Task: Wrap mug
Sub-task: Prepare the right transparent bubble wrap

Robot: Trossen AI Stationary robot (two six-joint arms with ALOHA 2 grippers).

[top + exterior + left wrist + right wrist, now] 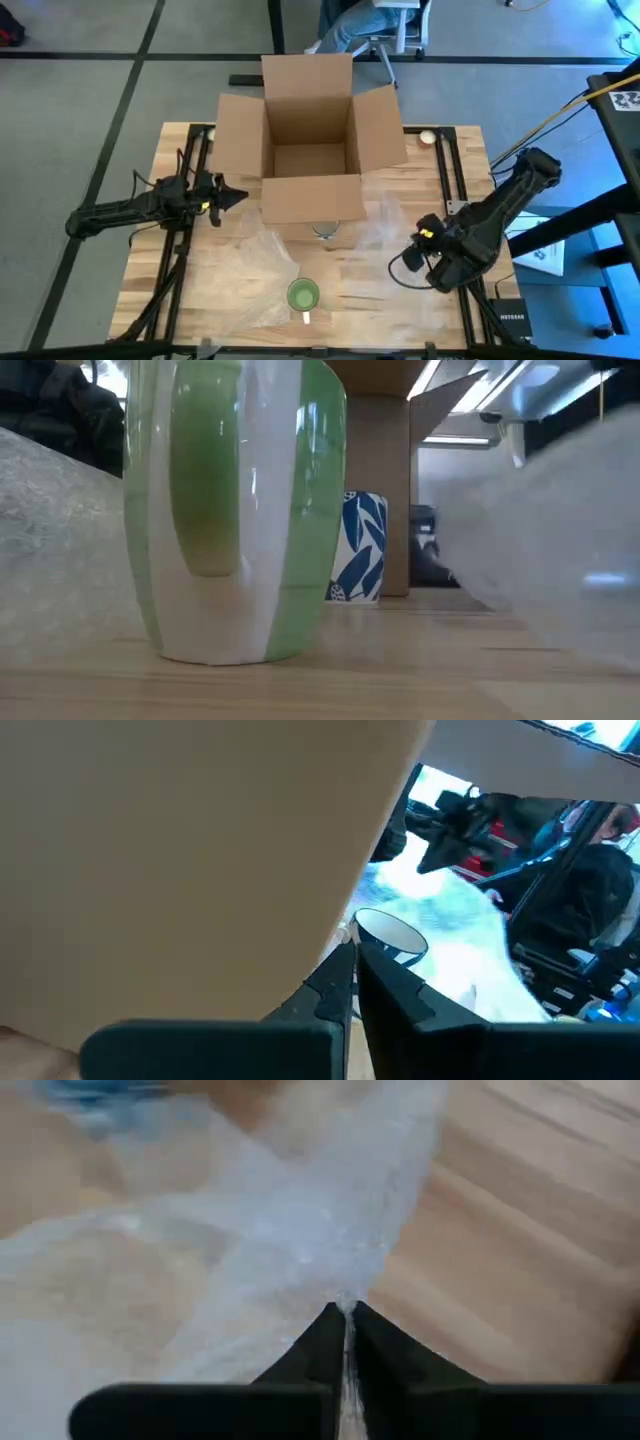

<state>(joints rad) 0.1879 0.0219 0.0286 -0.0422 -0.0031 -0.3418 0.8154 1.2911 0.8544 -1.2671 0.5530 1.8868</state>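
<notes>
Mug (303, 294) stands upright on your bench (370, 280), well apart from both arms and nearer the right end effector (346, 1308), whose fingers pinch a bubble-wrap sheet (300, 1230). Your left end effector (354, 948), fingers pressed together, sits just beside the cardboard box (305, 140).

Robotics lab: wooden workbench (400, 290), smooth grey floor (80, 120), office chair (395, 30).

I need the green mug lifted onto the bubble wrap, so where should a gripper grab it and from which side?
Probably by the rim, from straight above. The mug stands upright with its mouth open upward, and its cream handle points to the table's near edge, so one finger inside and one outside the wall, away from the handle, should work.
</notes>
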